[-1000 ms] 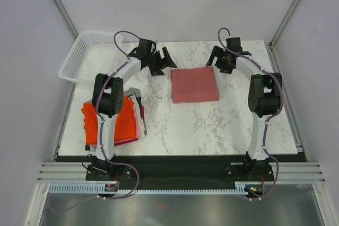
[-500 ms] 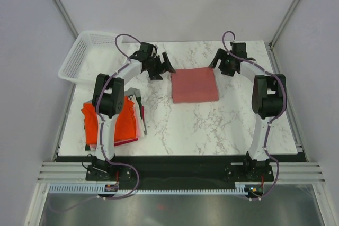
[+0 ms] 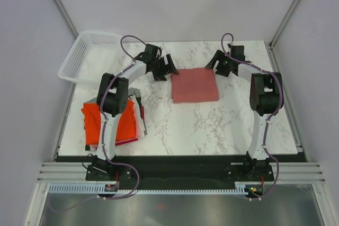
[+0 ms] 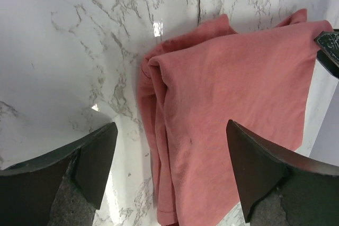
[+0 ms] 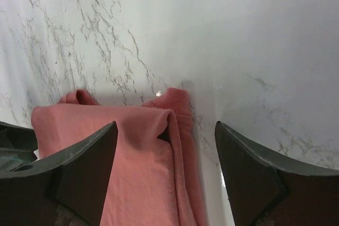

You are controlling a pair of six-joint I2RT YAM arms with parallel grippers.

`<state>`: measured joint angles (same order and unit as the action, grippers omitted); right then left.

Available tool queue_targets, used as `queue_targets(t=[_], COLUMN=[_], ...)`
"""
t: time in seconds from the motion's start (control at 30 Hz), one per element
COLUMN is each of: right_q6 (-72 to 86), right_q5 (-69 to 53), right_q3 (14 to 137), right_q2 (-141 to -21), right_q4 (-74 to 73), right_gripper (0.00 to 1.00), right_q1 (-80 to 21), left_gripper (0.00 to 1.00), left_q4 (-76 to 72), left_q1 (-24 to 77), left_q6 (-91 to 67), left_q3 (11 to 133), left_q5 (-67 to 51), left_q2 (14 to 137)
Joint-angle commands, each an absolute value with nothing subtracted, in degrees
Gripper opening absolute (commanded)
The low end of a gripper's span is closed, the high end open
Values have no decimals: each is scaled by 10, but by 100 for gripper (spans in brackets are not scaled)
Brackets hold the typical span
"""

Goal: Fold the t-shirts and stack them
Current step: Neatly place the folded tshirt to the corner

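Observation:
A dusty pinkish-red t-shirt (image 3: 194,84) lies folded into a rectangle at the middle of the marble table. My left gripper (image 3: 170,67) is open just above its far left corner; the left wrist view shows that corner (image 4: 212,109) between the fingers. My right gripper (image 3: 214,64) is open over the far right corner, which shows in the right wrist view (image 5: 159,152). A stack of folded t-shirts with a bright orange-red one on top (image 3: 125,124) lies at the near left, partly hidden by the left arm. Pink and white edges (image 3: 141,123) peek out at its right.
A white plastic mesh basket (image 3: 85,54) stands at the far left, overhanging the table's corner. The table's front edge runs along a black rail (image 3: 175,158). Grey walls close in on both sides.
Both grippers have moved a little inward toward the far corners of the pinkish-red t-shirt. The shirt and the stack have not moved.

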<state>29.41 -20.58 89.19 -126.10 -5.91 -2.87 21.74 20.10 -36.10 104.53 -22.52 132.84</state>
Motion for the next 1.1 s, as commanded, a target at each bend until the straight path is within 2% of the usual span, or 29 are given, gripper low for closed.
queue_targets(t=[0.0,0.1,0.27,0.37,0.63,0.73,0.83,0.9,0.93,0.97,1.0,1.03,1.07], right_q6=[307,307,300,296,296,297,297,292,291,289,287,282,280], right_q5=[-236,-223,-214,-207,-171,-162,-156,-151,-149,-147,-144,-142,-142], right_q3=[875,845,809,823,848,867,911,929,939,940,937,926,919], right_q2=[-1275,-1253,-1220,-1231,-1270,-1290,-1314,-1324,-1324,-1321,-1308,-1298,-1287], right_q4=[-34,-27,-21,-32,-56,-65,-83,-97,-100,-101,-98,-94,-83], right_gripper=[82,82,88,82,76,65,49,40,26,20,14,0,0], right_q1=[-31,-32,-33,-40,-60,-64,-71,-83,-88,-91,-97,-100,-104], left_gripper=[91,85,84,78,70,64,47,27,12,2,2,2,2], left_q4=[205,204,203,201,203,204,210,214,222,228,235,243,249], left_q1=[206,210,218,222,228,229,228,229,229,229,229,229,229], left_q6=[-375,-377,-381,-386,-408,-412,-411,-406,-401,-396,-382,-375,-369], left_q3=[1064,1063,1063,1070,1098,1116,1141,1160,1167,1182,1186,1186,1175], left_q5=[-220,-219,-213,-209,-193,-197,-208,-215,-224,-223,-222,-212,-206], left_q2=[1350,1351,1354,1360,1389,1404,1422,1431,1433,1432,1422,1412,1402])
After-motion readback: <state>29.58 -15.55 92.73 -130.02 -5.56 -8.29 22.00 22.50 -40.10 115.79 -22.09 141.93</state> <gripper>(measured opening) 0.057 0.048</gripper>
